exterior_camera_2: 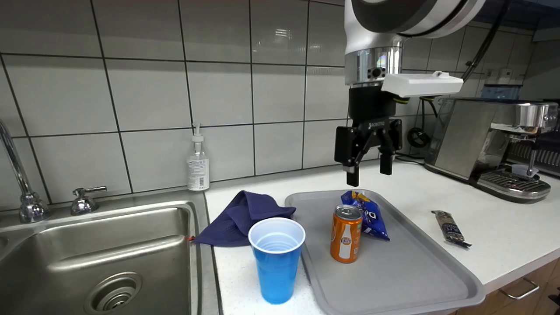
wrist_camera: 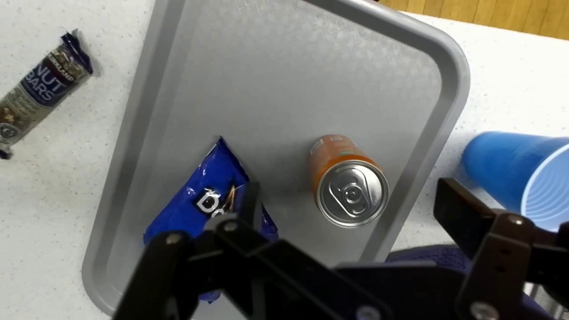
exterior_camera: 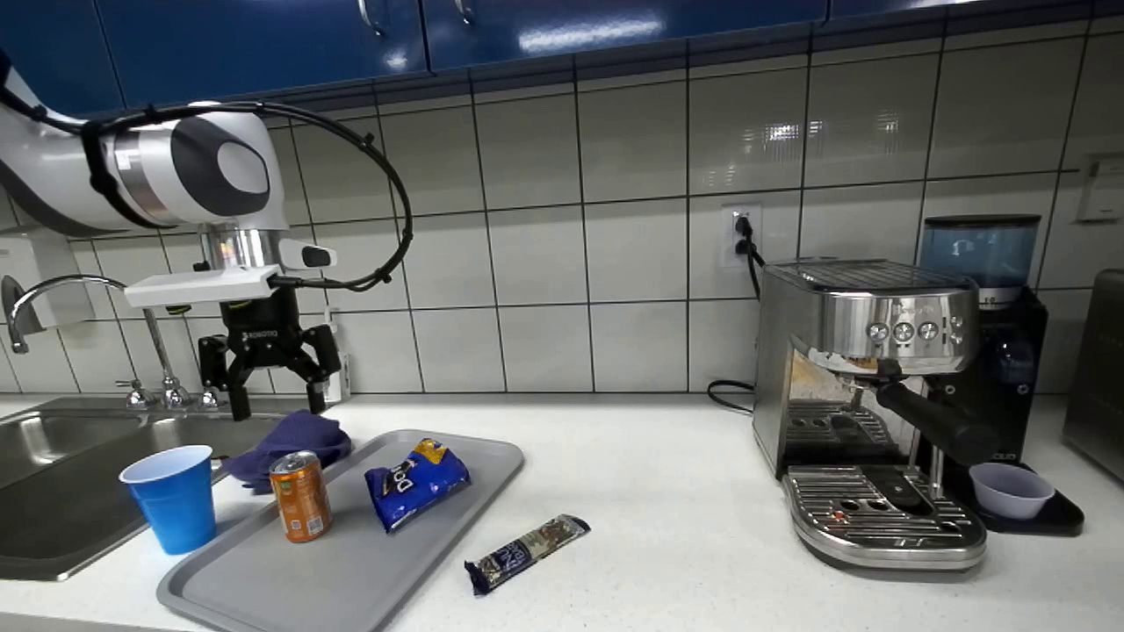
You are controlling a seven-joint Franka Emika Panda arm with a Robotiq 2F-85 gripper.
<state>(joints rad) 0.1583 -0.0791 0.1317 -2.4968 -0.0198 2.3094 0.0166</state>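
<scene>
Below the spread hand (exterior_camera: 277, 400), in an exterior view, an orange can (exterior_camera: 301, 500) stands upright on a gray tray (exterior_camera: 351, 570). The fingers (exterior_camera: 240, 404) of the hand are set wide apart, well above the can. A blue chip bag (exterior_camera: 420, 483) lies on the tray, below and to the right of the hand. A crumpled dark blue cloth (exterior_camera: 285, 448) lies below the hand, at the edge of the tray. A blue cup (exterior_camera: 176, 505) stands upright on the tabletop (exterior_camera: 667, 491), below and to the left of the hand. A wrapped nut bar (exterior_camera: 527, 553) lies beside the tray, farther to the lower right of the hand. A coffee machine (exterior_camera: 825, 395) stands well to the right of the hand.

In an exterior view, a clear pump bottle (exterior_camera_2: 198, 170) stands left of the hand, near the tiled wall (exterior_camera_2: 223, 78); a steel sink (exterior_camera_2: 113, 227) is farther to the lower left. Below the hand, the can partly hides the chip bag.

In the wrist view, the fingers enter from below, set wide apart. The lid (wrist_camera: 352, 194) of the can shows between the fingers, beyond their tips. One finger partly covers the chip bag. The cup shows outside the opposite finger, beyond the tray.
</scene>
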